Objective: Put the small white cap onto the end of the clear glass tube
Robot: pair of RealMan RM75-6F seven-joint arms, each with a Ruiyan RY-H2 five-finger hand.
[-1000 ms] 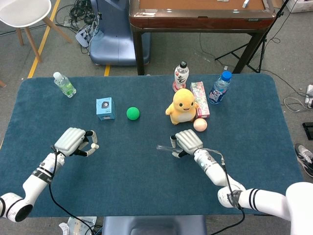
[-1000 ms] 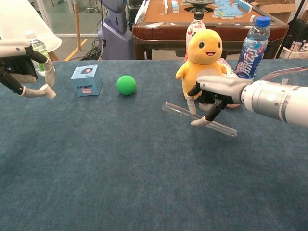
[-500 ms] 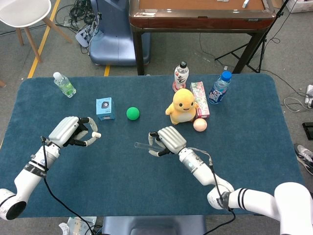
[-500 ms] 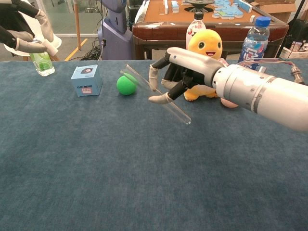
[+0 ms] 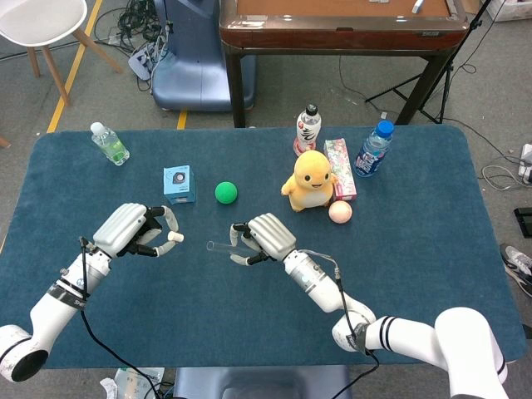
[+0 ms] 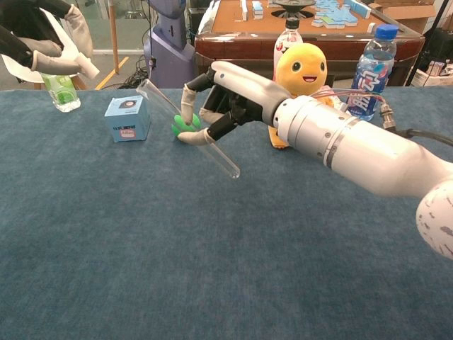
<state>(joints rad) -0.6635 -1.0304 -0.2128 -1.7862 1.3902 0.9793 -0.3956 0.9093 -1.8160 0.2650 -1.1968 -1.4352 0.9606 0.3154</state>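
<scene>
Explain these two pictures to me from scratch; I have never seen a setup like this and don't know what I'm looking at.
This is a two-armed robot with human-like hands, steered remotely by a person. One picture looks down from its head; the other looks forward from its chest, so the same hands show in both.

Its right hand holds a clear glass tube, tilted and lifted off the blue table. Its left hand pinches a small white cap near the tube's open end; cap and tube are still apart.

On the table stand a yellow plush toy, a green ball, a small blue box, three bottles, a pink carton and a peach-coloured ball.
</scene>
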